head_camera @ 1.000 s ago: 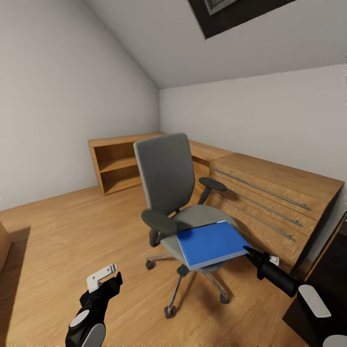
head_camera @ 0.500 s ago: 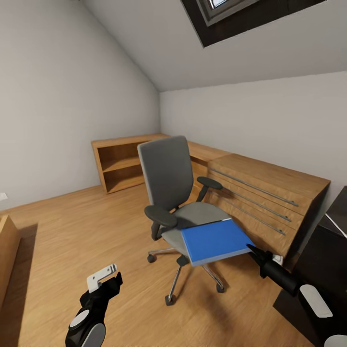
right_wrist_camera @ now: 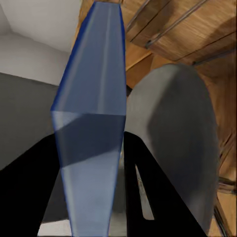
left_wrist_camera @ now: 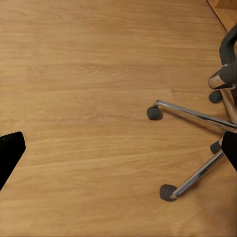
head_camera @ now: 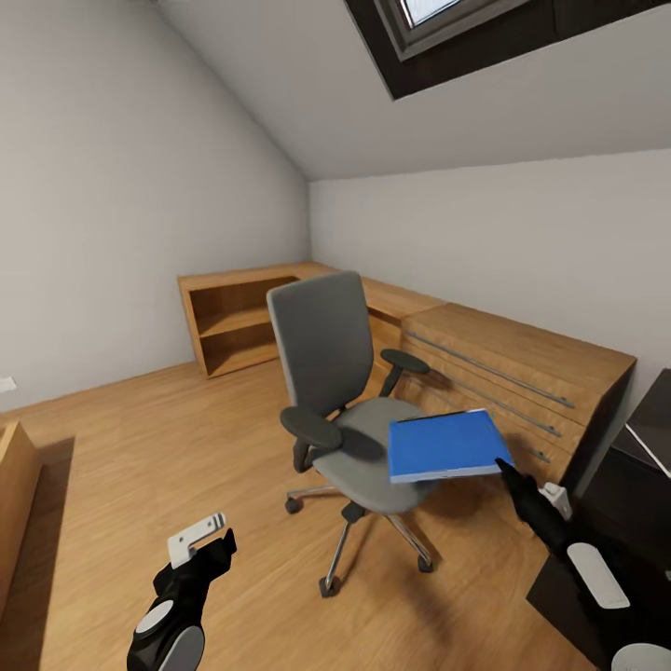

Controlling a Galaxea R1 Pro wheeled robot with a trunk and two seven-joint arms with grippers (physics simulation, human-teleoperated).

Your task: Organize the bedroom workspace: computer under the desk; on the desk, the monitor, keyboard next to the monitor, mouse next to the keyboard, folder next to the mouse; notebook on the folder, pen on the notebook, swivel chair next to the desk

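Note:
The grey swivel chair (head_camera: 326,345) stands mid-room on the wood floor. The bright-blue folder (head_camera: 445,445) hangs roughly level above the seat's right edge, clear of the cushion, with my right gripper (head_camera: 503,463) shut on its near right corner. In the right wrist view the folder (right_wrist_camera: 94,98) runs edge-on between the black fingers (right_wrist_camera: 143,187), with the grey seat (right_wrist_camera: 173,138) beyond. My left gripper (head_camera: 219,542) hovers low at the left, open and holding nothing; its wrist view shows the chair's chrome base (left_wrist_camera: 197,118) on casters. A corner of the black desk (head_camera: 638,485) shows at the right edge.
A light-wood drawer chest (head_camera: 522,373) with bar handles stands right behind the chair, and a light-wood shelf unit (head_camera: 233,317) sits in the far corner. A skylight (head_camera: 447,28) cuts the sloped ceiling. Open floor lies left of the chair, with a wooden piece (head_camera: 14,494) at the left edge.
The folder has risen off the chair seat and moved right with my right gripper. The view has shifted slightly. My left arm has kept its pose.

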